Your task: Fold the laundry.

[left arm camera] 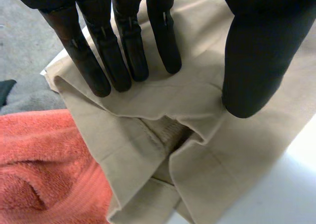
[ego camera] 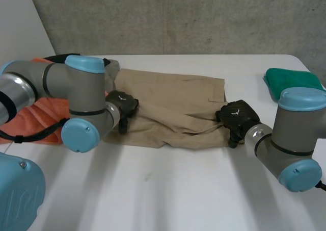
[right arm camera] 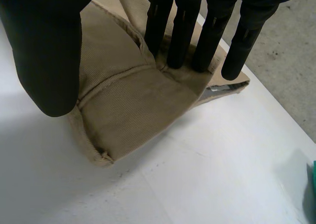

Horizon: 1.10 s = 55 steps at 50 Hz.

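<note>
Right now the tan garment (ego camera: 173, 106) lies spread across the middle of the white bench (ego camera: 168, 190), rumpled along its near edge. The left hand (ego camera: 122, 107) sits on that edge's left end and the right hand (ego camera: 237, 116) on its right corner.

In the left wrist view the fingers (left arm camera: 126, 51) are straight and close together. Their tips rest on the cloth, and the thumb (left arm camera: 256, 61) is set well apart beyond a raised ridge of fabric. The right hand's fingers (right arm camera: 182, 31) likewise press straight onto the corner, with the thumb (right arm camera: 47, 51) wide of them. Neither hand pinches anything yet.

The likely trouble is a shallow grasp. The cloth is layered and gaping at both ends, so closing could catch only the top layer and leave the rest behind, skewing the fold. The orange towel (ego camera: 43, 113) lies just beside the left end and could be snagged or dragged along.
</note>
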{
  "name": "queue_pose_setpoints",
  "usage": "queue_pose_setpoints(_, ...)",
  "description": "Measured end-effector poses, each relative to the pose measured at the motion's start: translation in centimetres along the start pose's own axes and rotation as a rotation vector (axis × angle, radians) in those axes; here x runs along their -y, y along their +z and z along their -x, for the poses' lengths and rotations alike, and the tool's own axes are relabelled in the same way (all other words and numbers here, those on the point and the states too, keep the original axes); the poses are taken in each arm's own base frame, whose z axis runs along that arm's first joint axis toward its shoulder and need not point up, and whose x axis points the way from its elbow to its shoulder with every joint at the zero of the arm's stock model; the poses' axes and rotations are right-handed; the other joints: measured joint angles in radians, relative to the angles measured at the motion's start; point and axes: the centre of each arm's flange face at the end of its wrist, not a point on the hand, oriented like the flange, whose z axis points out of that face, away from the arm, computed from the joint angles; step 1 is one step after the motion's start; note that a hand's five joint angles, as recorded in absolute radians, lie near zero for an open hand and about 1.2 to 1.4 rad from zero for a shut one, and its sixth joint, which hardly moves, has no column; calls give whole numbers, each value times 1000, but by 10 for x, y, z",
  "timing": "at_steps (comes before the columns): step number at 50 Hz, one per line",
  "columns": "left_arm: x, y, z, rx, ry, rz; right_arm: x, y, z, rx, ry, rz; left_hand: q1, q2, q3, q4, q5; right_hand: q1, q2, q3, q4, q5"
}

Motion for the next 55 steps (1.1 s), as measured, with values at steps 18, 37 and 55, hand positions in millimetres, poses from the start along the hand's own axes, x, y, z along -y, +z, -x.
queue_pose_setpoints(18, 27, -42, 2, -2, 109, -93, 10, -1, -12, -28, 37, -5, 476, 546, 543, 548, 525, -63, -75, -74, -81, -89)
queue_pose_setpoints(37, 64, -153, 23, -61, 65, -194, 33, -41, -37, 102, 219, 69, 476, 547, 543, 548, 525, -110, -115, -117, -135, -134)
queue_pose_setpoints(55, 46, -149, 37, -109, -108, -158, 7, -41, 12, 163, 155, 78, 476, 547, 543, 548, 525, -13, -27, -34, -35, -16)
